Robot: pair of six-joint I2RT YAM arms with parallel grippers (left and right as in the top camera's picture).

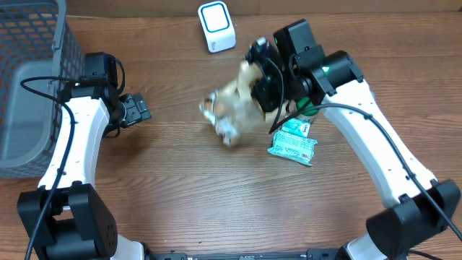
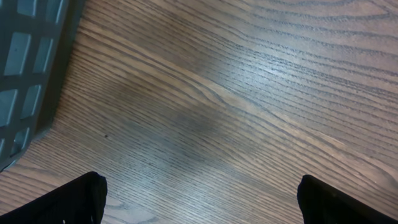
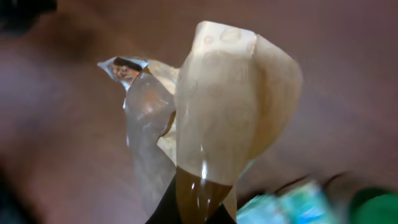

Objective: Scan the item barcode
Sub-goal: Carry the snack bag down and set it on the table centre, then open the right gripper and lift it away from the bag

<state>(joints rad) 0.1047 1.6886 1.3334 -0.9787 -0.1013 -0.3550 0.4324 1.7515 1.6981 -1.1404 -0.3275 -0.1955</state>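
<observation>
1. Overhead: the right gripper [image 1: 261,83] hangs above the middle of the table [image 1: 166,195], toward its far edge. Its fingers are pressed together on the end of a cream and clear plastic bag [image 1: 232,108], which shows blurred and clear of the wood. A white scanner [image 1: 216,27] stands at the far edge, near the bag. A teal packet [image 1: 294,142] lies flat under the right arm, with a green object [image 1: 307,110] just beyond it. The left gripper [image 1: 137,110], fingers spread, holds nothing beside the grey basket [image 1: 29,87] at the left edge.

2. Left wrist: the left gripper [image 2: 199,200] shows only two dark fingertips [image 2: 74,202] at the bottom corners, spread wide over bare wood. The basket [image 2: 28,62] wall fills the upper left corner.

3. Right wrist: the bag [image 3: 230,106] fills the middle, pinched at its lower end where it darkens to amber. The teal packet [image 3: 286,205] and the green object [image 3: 373,208] blur at the lower right.
</observation>
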